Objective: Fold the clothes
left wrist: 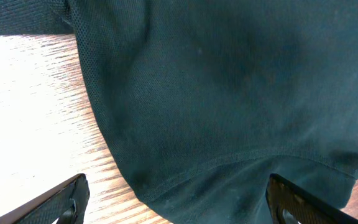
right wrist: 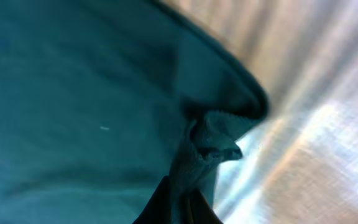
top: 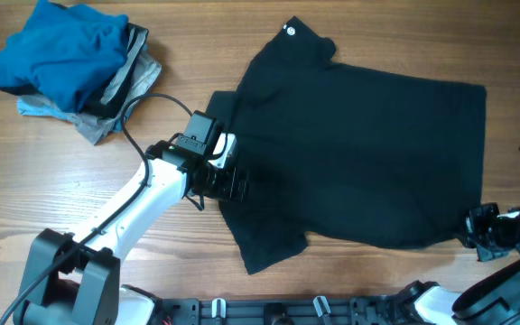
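A black T-shirt (top: 359, 153) lies spread across the wooden table (top: 61, 181), its white tag (top: 290, 30) at the far edge. The left gripper (top: 228, 171), fingers (left wrist: 55, 202) spread wide, hangs over the shirt's sleeve edge. The right gripper (top: 477, 230) pinches a bunched corner of the hem. A blue garment (top: 57, 54) sits piled on grey clothing (top: 106, 122) nearby.

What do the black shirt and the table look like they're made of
The black shirt looks like soft matte knit fabric, perhaps cotton or a blend: the left wrist view shows a fine mesh-like weave and a stitched hem, and it bunches limply in the right gripper. The table looks like wood or wood-look laminate, with streaked brown grain; which one is unclear.
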`<state>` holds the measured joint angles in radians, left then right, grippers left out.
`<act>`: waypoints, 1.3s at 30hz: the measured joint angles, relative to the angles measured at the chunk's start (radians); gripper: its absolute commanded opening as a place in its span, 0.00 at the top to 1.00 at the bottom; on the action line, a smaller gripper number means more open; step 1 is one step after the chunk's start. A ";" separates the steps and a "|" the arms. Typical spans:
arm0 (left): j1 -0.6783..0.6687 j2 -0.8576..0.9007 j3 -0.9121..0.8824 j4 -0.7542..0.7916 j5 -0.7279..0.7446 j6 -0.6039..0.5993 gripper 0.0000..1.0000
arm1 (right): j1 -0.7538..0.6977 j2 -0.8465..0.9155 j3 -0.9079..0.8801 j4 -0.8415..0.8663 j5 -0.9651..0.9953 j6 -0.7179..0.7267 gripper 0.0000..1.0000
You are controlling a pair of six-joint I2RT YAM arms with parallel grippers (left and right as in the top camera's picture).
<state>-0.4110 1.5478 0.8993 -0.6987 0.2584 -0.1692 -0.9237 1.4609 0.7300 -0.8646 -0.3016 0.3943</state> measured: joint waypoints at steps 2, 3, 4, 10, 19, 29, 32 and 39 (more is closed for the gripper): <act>0.000 0.000 0.000 -0.004 0.027 0.005 0.08 | 0.000 0.000 0.001 0.026 -0.046 -0.005 0.96; 0.000 0.000 0.000 -0.014 0.039 0.008 0.08 | 0.000 0.000 0.002 0.030 -0.065 -0.008 0.96; 0.000 0.000 0.000 -0.043 0.050 0.013 0.08 | 0.000 0.000 0.003 0.030 -0.073 -0.008 0.96; -0.031 0.000 -0.001 -0.193 0.157 0.023 0.09 | 0.000 0.000 0.006 0.028 -0.101 -0.008 0.96; -0.153 0.000 -0.095 -0.148 0.211 -0.095 0.13 | 0.000 0.000 0.006 0.029 -0.103 -0.008 0.96; -0.153 0.000 -0.186 0.062 0.157 -0.185 0.36 | 0.000 0.000 0.006 0.028 -0.103 -0.008 0.96; -0.153 0.008 -0.187 0.109 0.142 -0.200 0.51 | 0.000 0.000 0.006 0.029 -0.104 -0.008 0.96; -0.151 0.051 -0.177 0.077 0.121 -0.209 0.96 | 0.000 0.000 0.006 0.024 -0.110 -0.009 0.96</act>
<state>-0.5617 1.5990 0.7227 -0.6220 0.3798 -0.3779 -0.9237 1.4609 0.7357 -0.8402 -0.4118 0.3855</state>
